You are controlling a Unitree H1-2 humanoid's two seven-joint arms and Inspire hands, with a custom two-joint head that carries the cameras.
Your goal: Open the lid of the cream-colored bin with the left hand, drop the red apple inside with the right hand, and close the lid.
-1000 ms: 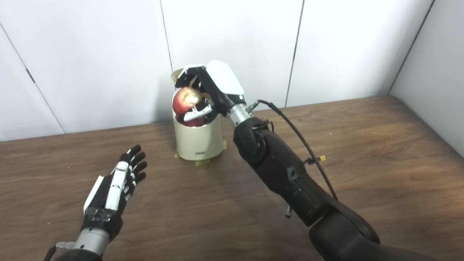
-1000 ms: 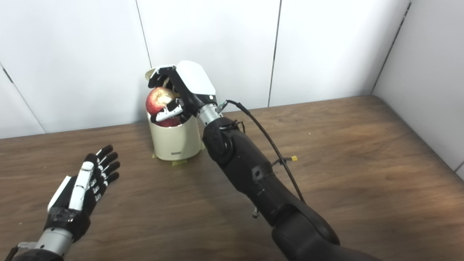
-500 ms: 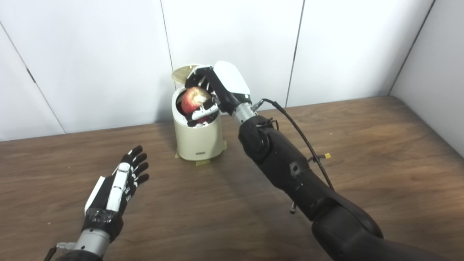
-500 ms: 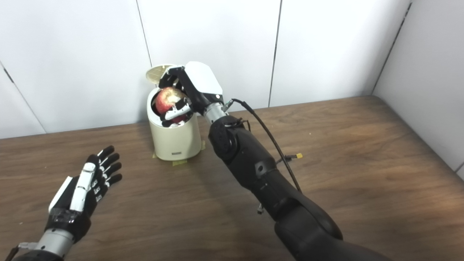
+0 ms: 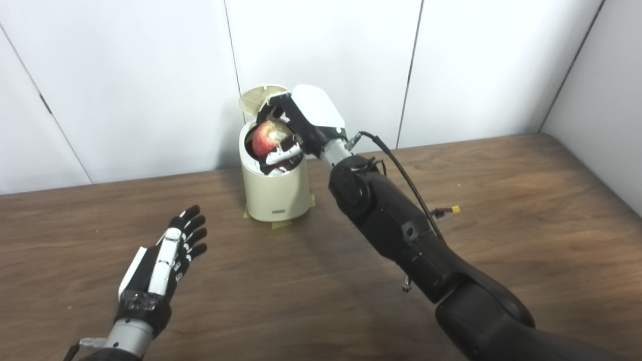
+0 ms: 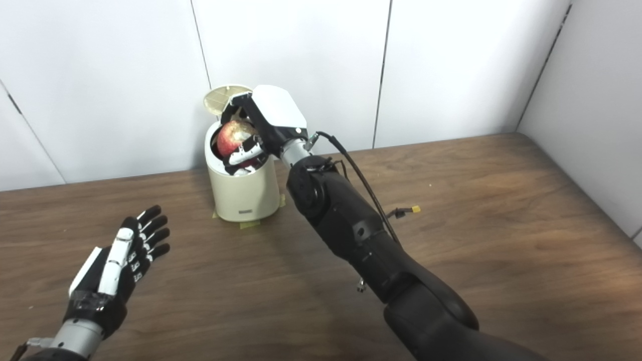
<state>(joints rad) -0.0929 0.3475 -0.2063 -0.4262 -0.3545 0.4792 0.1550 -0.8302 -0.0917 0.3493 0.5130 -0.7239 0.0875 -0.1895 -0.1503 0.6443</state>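
While the round lid (image 5: 257,97) stands raised behind the cream-coloured cylindrical bin (image 5: 275,193), the right hand (image 5: 293,133) opens around the red apple (image 5: 267,139) in the bin's mouth. Left hand (image 5: 163,260) rests released, fingers apart, over the brown wooden desk (image 5: 501,210).

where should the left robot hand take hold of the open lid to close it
Probably the lid's free upper edge, reached from the bin's left front. It stands tilted up behind the opening, apparently hinged at the back; the right robot hand, opening around the apple, blocks the right side.
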